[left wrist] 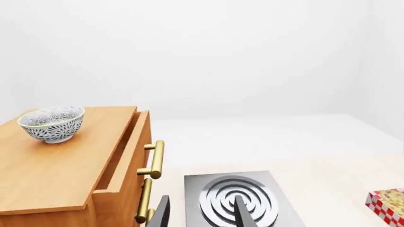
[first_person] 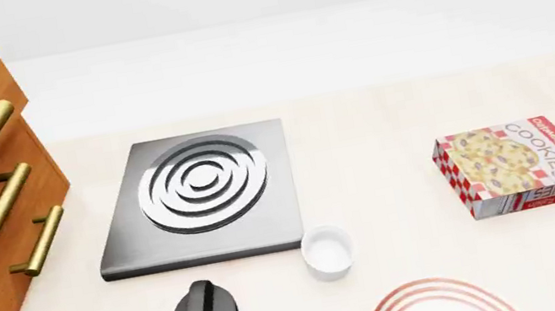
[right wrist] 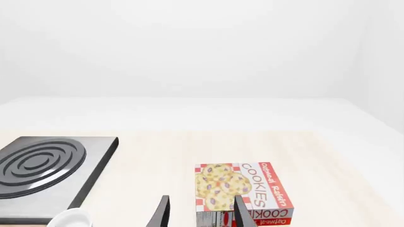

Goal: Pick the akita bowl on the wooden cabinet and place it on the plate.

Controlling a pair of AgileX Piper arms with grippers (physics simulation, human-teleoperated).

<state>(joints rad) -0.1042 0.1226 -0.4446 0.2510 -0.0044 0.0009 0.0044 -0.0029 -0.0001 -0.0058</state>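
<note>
Left wrist view: speckled grey round akita bowl (left wrist: 52, 123) sits upright on top of orange-brown wooden cabinet (left wrist: 69, 165); left hand (left wrist: 203, 213) fingers spread, empty. Front view: red-ringed white plate (first_person: 438, 307) at near bench edge. Right wrist view: right hand (right wrist: 200, 213) spread before red cookie box (right wrist: 243, 191).

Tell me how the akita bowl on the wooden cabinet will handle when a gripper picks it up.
The akita bowl looks rigid, probably ceramic, so likely breakable if dropped off the wooden cabinet. Its small foot under a wide flared rim suggests it may tip if nudged high. The smooth curved wall could slip, so pinching the rim seems safer.
</note>
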